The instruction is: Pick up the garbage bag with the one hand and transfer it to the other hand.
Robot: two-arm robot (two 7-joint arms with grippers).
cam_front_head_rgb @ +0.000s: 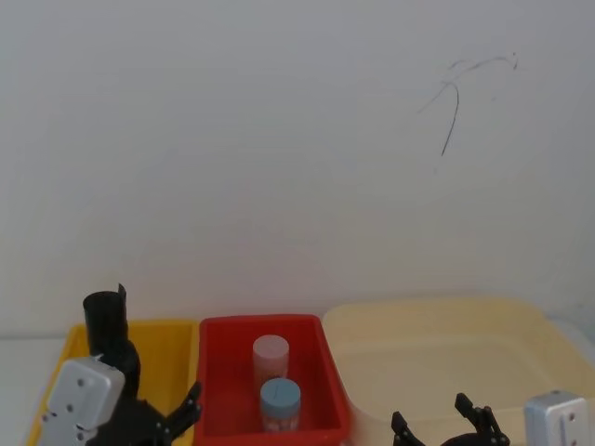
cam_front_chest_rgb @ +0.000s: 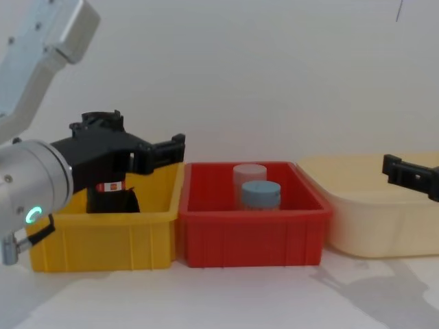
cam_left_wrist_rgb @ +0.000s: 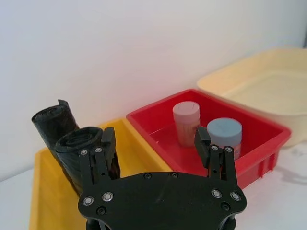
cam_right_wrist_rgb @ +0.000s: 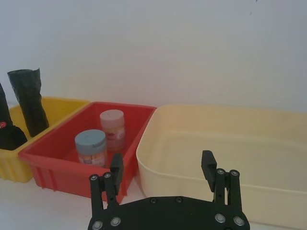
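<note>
Two black rolls stand upright in the yellow bin. The garbage bag is the nearer roll, with a red-and-white label band; in the left wrist view its top sits just outside one finger. A plain black roll stands behind it. My left gripper hovers open over the yellow bin beside the rolls, with nothing between its fingers. In the chest view the left gripper points right, above the bin's rim. My right gripper is open and empty in front of the cream tub.
A red bin in the middle holds a pink-lidded jar and a blue-lidded jar. A large cream tub stands to the right. A white wall rises close behind the bins.
</note>
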